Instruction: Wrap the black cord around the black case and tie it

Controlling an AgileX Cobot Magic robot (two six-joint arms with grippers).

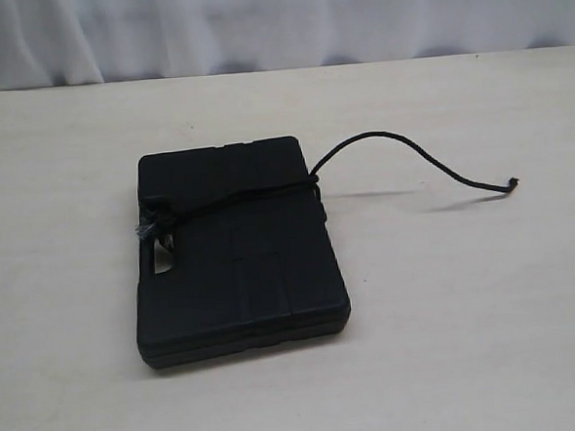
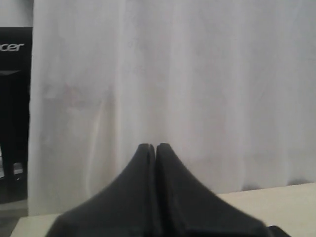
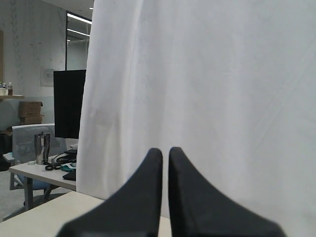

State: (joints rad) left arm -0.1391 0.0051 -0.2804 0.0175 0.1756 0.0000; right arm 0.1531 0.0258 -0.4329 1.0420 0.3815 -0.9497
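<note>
A black case (image 1: 236,248) lies flat on a pale desk (image 1: 469,312), a bit left of the middle. A white curtain (image 1: 256,22) hangs behind the desk.

A black cord (image 1: 390,134) goes across the top of the case, near its far end. On the left side of the case the cord bunches up in a knot (image 1: 151,224). The knot sits just above the handle slot (image 1: 163,257). On the right side the cord leaves the edge of the case and curves up in a bow. Then it comes down again, out to the right. Its frayed tip (image 1: 513,183) is well away from the case. The loose part makes a thin shadow on the desk. Nothing is touching the case or the cord but the desk.

No arm shows in the wide view. In its own wrist view the left pincer (image 2: 155,148) is clenched. Its two dark fingers press together and hold nothing. It points at the curtain, with a strip of the desk low down. A black screen (image 2: 15,98) shows at one side, past the curtain's edge.

The right pincer (image 3: 165,153) is clenched too. Only a thin line shows between its fingers, and nothing is in it. It also faces the curtain. Past the curtain's edge is a room with another black screen. A metal cup (image 3: 42,147) stands there on a second desk (image 3: 29,170).
</note>
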